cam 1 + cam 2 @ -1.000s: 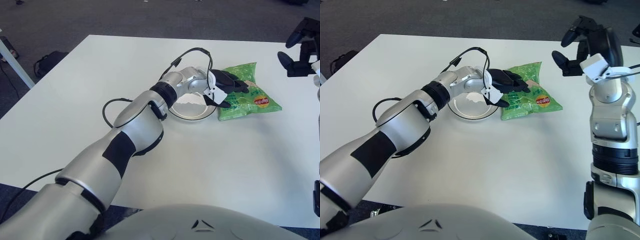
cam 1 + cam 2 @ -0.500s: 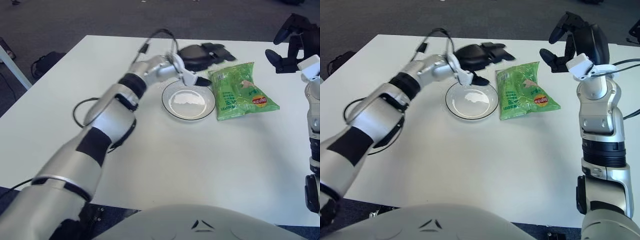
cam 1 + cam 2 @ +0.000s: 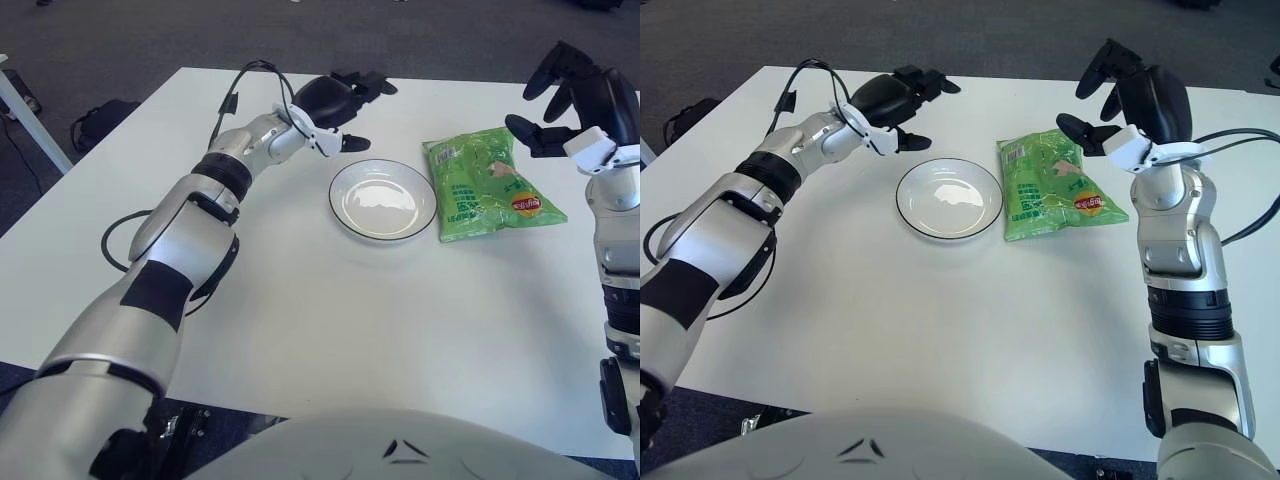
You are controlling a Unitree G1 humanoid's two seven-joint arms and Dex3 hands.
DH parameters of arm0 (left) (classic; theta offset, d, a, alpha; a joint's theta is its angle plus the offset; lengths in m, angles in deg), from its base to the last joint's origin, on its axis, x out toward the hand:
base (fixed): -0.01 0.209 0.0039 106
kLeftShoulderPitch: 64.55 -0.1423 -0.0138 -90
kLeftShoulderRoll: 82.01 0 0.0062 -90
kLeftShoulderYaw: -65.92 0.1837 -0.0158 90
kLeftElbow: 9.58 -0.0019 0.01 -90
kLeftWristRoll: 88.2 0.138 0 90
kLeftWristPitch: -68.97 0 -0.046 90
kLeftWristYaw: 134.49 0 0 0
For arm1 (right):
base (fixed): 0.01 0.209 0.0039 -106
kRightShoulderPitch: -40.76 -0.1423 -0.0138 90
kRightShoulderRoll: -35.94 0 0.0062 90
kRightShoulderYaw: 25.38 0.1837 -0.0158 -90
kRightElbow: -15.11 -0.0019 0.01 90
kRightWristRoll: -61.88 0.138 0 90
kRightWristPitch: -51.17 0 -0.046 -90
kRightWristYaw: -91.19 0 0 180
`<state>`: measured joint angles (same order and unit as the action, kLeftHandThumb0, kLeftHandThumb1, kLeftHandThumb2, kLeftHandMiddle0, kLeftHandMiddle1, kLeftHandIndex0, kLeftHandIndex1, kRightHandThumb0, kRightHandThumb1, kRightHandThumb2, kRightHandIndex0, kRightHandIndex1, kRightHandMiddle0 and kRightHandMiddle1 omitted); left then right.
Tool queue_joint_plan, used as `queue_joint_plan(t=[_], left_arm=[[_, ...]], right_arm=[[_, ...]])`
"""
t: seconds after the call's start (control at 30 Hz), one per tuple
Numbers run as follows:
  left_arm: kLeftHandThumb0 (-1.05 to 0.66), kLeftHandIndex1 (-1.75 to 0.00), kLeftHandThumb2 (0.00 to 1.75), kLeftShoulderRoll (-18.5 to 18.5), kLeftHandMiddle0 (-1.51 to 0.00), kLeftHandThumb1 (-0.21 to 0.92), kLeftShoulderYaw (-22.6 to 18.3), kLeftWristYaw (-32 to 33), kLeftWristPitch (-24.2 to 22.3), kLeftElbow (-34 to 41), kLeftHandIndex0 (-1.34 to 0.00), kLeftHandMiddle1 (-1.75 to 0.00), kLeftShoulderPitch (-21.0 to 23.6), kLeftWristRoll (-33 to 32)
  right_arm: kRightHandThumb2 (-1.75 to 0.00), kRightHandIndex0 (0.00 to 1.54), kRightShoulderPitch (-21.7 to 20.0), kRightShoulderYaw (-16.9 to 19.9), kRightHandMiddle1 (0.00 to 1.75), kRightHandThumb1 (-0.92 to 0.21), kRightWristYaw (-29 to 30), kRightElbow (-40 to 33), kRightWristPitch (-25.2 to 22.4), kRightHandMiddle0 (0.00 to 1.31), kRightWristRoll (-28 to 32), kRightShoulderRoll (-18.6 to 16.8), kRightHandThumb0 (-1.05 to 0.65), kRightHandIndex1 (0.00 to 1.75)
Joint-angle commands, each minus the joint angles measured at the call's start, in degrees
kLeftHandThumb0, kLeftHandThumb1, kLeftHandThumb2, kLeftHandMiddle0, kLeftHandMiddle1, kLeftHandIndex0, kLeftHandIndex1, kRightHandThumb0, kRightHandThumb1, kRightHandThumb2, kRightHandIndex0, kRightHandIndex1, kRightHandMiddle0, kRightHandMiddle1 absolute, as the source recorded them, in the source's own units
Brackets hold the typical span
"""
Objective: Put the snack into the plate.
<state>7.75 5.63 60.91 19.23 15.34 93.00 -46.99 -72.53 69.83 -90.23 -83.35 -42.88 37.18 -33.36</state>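
Green foil marks the snack: in the left eye view the bag lies flat on the white table, toward the right edge, with its left side just beside the rim of the plate, close enough that I cannot tell whether they touch. The plate sits near the middle of the table's far half and holds nothing. The left hand hovers near the far edge, up and to the left of the plate, fingers loosely spread and gripping nothing. The right hand hangs above the bag's far right corner, fingers spread wide, also holding nothing.

In the right eye view the same layout reads more plainly. The right hand is raised over the upper right part of the snack, apart from it, with the arm standing up from the near right corner of the table. The left hand is clear of the plate on the plate's far left side.

The step in hand looks like the right hand's reach for the bag. To do it well, I would bring the fingers down on the bag's right half, pinch the crinkly foil firmly enough that the puffed bag does not slip out, and lift it clear before carrying it leftward, so the bag's edge does not shove the light plate aside. Keeping the left hand where it is leaves the path over the plate free.
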Motion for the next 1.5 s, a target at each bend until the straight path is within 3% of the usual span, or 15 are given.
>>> queue_joint_plan(t=[0.0, 0.27, 0.3, 0.37, 0.4, 0.43, 0.47, 0.5, 0.6, 0.7, 0.87, 1.17, 1.47], left_arm=[[-0.45, -1.09, 1.0, -2.2, -0.22, 0.69, -2.8, 0.7, -0.3, 2.7, 0.0, -0.74, -1.0, -2.3], [-0.48, -1.12, 0.97, -7.1, -0.24, 0.69, -7.5, 0.8, -0.8, 15.4, 0.0, -0.79, -10.8, -5.0], [-0.48, -1.12, 0.96, -7.5, -0.24, 0.7, -7.9, 1.3, -0.7, 16.9, 0.0, -0.8, -12.5, -5.2], [-0.48, -1.13, 0.95, -8.0, -0.24, 0.7, -8.7, 2.3, -0.5, 19.0, 0.0, -0.83, -15.3, -5.3], [-0.47, -1.14, 0.95, -8.1, -0.24, 0.69, -8.9, 2.7, -0.6, 19.5, 0.0, -0.85, -16.2, -5.2], [-0.47, -1.14, 0.95, -8.2, -0.24, 0.69, -9.1, 3.6, -0.4, 18.6, 0.0, -0.85, -16.8, -5.0], [-0.45, -1.15, 0.95, -8.2, -0.23, 0.68, -9.6, 4.7, -0.4, 16.8, 0.0, -0.88, -18.2, -5.5], [-0.45, -1.15, 0.95, -8.0, -0.23, 0.68, -10.3, 5.2, -0.6, 15.1, 0.0, -0.88, -19.3, -6.2], [-0.47, -1.1, 0.91, -7.5, -0.21, 0.71, -11.4, 5.3, -1.0, 13.0, 0.0, -0.78, -20.4, -7.5], [-0.47, -1.08, 0.89, -6.6, -0.2, 0.73, -12.9, 4.7, -0.8, 10.6, 0.0, -0.72, -21.2, -9.9], [-0.47, -1.07, 0.88, -6.4, -0.18, 0.74, -13.5, 6.1, 1.0, 6.7, 0.0, -0.69, -22.4, -10.6], [-0.49, -1.11, 0.85, -7.6, -0.18, 0.81, -12.2, 14.0, 5.9, 0.2, 0.0, -0.69, -26.5, -7.8], [-0.53, -1.14, 0.77, -6.2, -0.18, 0.89, -9.9, 18.6, 5.8, -1.3, 0.0, -0.72, -27.1, -4.9]], right_arm=[[-0.96, 0.32, 0.6, -1.0, 1.75, -0.61, -1.1, -0.1, -0.3, 0.31, -1.6, 0.1, -0.01, 1.69], [-0.84, 0.23, 1.6, -3.4, 1.75, -0.71, -6.5, -1.8, -2.3, 0.23, -3.8, 1.3, -0.01, 1.73], [-0.77, 0.26, 1.7, -3.9, 1.75, -0.74, -7.3, -1.9, -1.9, 0.23, -4.5, 2.0, -0.01, 1.66], [-0.61, 0.25, 1.9, -4.9, 1.75, -0.85, -8.5, -1.4, -1.0, 0.21, -5.9, 3.1, -0.18, 1.48], [-0.62, 0.23, 1.9, -5.2, 1.58, -0.87, -8.8, -1.0, -0.6, 0.14, -6.4, 3.5, -0.38, 1.37], [-0.62, 0.22, 1.6, -6.0, 1.52, -0.88, -8.9, 1.6, 1.0, 0.11, -6.9, 4.4, -0.45, 1.33], [-0.75, 0.15, 1.2, -7.1, 1.18, -0.92, -10.4, 4.0, 2.3, 0.01, -7.5, 5.9, -0.83, 1.01], [-0.75, 0.15, 0.7, -8.0, 1.18, -0.92, -12.1, 5.7, 3.4, 0.01, -7.7, 7.2, -0.83, 1.01], [-0.85, 0.1, 0.0, -9.0, 0.91, -0.92, -14.6, 7.4, 5.1, 0.0, -7.7, 8.8, -0.94, 0.71], [-0.89, 0.08, -1.2, -10.0, 0.79, -0.92, -16.9, 8.9, 6.4, 0.0, -7.2, 9.4, -0.98, 0.53], [-0.92, 0.04, -1.8, -10.8, 0.65, -0.92, -18.5, 10.5, 8.2, 0.0, -6.5, 9.5, -1.01, 0.38], [-0.98, 0.0, -3.7, -12.9, 0.42, -0.92, -20.0, 16.0, 14.2, 0.0, -6.7, 10.0, -1.04, 0.06], [-1.03, 0.0, -8.4, -13.5, 0.37, -0.92, -23.1, 21.5, 14.0, 0.0, -6.0, 9.5, -1.05, 0.0]])
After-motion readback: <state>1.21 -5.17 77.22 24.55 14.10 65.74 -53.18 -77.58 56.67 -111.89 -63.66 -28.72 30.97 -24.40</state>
